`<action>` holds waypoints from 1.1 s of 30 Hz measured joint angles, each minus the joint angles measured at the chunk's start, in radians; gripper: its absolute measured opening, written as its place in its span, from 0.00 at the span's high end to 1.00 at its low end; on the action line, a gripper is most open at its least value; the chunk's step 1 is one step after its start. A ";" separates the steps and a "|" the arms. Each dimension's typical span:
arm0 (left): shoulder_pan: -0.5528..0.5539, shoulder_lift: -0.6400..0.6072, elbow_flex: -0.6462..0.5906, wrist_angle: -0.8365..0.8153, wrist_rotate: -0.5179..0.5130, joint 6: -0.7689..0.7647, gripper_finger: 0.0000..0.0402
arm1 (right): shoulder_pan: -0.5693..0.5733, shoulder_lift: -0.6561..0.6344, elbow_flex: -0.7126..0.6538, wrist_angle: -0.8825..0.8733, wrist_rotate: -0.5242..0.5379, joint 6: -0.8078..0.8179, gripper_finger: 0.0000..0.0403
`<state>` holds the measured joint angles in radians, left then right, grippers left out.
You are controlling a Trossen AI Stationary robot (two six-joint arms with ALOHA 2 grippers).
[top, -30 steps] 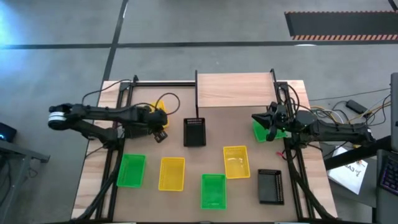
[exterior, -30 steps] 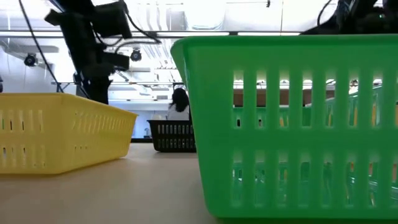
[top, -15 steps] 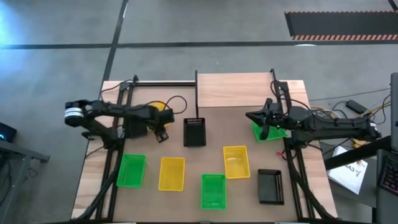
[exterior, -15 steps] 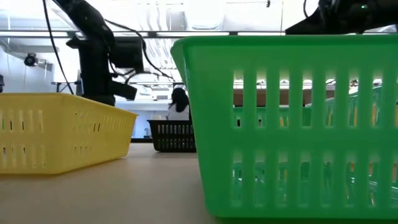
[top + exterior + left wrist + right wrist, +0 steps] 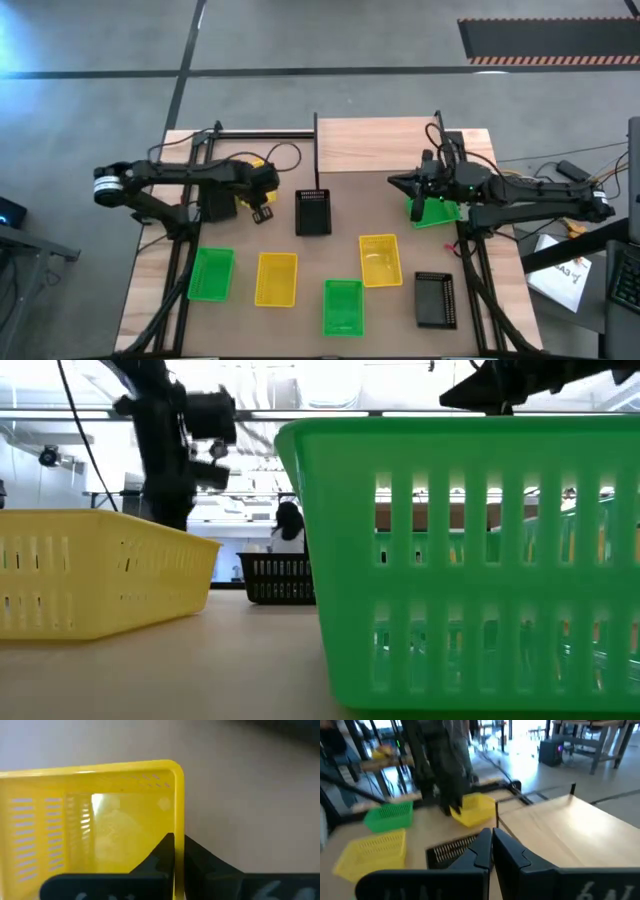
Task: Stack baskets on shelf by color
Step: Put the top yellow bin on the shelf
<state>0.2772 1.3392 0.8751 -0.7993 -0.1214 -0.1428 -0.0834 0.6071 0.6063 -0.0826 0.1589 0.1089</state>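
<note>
In the high view my left gripper (image 5: 258,190) is at the table's far left, shut on a yellow basket (image 5: 256,168). My right gripper (image 5: 392,181) is shut and holds nothing, just off the near right corner of the shelf (image 5: 378,145). A green basket (image 5: 436,212) lies under the right arm; whether the arm touches it does not show. More baskets rest on their bottoms on the table: a black basket (image 5: 314,212) by the shelf, and green (image 5: 211,274), yellow (image 5: 277,279), green (image 5: 343,306), yellow (image 5: 380,260) and black (image 5: 436,300) baskets nearer. My left gripper pinches the yellow basket's side wall at its rim (image 5: 175,827), close to a corner. One finger (image 5: 157,855) is inside the basket and the other outside. In the right wrist view the basket (image 5: 472,810) sits tilted under the arm; whether it is clear of the table does not show.
The shelf's dark side panels (image 5: 316,140) stand upright at both ends of its board. Cables (image 5: 270,155) trail over the far left of the table. In the low view a green basket (image 5: 470,560) and a yellow basket (image 5: 100,570) fill the foreground. A person (image 5: 288,525) stands in the room behind.
My right gripper has risen. My left arm has shifted a little over the yellow basket at the far left.
</note>
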 joint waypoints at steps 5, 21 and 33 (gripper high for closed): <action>-0.018 -0.047 0.177 -0.172 0.020 0.000 1.00 | 0.000 -0.003 0.108 -0.163 0.001 -0.022 0.98; -0.073 0.242 1.069 -0.368 0.187 -0.006 1.00 | 0.000 -0.004 0.366 -0.480 0.001 -0.054 0.98; -0.083 0.605 1.398 -0.108 0.245 0.046 1.00 | 0.000 -0.027 0.452 -0.642 0.004 0.005 0.98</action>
<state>0.1944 1.9437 2.2726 -0.9072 0.1234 -0.0969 -0.0837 0.5798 1.0582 -0.7245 0.1626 0.1138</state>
